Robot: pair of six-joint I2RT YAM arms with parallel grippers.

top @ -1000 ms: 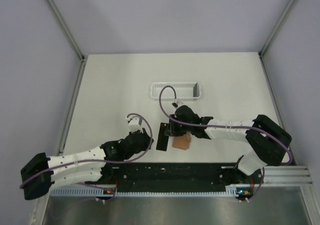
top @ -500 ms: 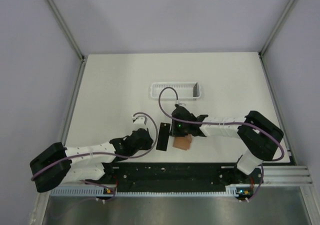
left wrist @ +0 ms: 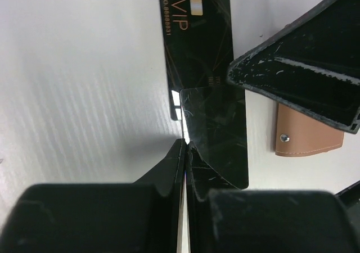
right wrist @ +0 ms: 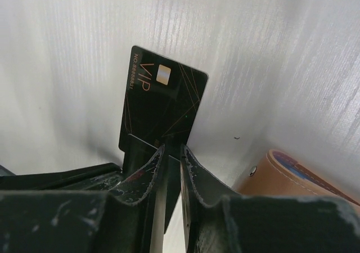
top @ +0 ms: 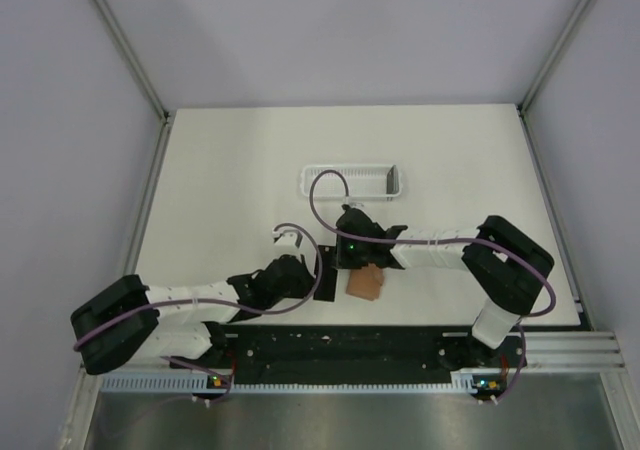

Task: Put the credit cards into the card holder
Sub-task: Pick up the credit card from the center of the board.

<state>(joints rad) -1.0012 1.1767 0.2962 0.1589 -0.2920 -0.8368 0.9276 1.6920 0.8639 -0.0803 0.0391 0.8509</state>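
My left gripper (left wrist: 185, 144) is closed, tips pinching the left long edge of the plain card (left wrist: 216, 135); that card overlaps the VIP card (left wrist: 194, 45), slightly skewed; both lie just left of the card holder (left wrist: 308, 136), long axes running along its left edge; my right gripper (right wrist: 172, 149) is over the same cards, fingers nearly together, can't tell if it grips; it's nearer the holder; I judge the insert needs a short rightward carry.

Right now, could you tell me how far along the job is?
Nothing is done yet: the VIP card and the second card overlap beside the holder. In hand: the left gripper is shut on the second card's edge; the right gripper, jaws narrow, is at the VIP card. Left: both cards into the holder.
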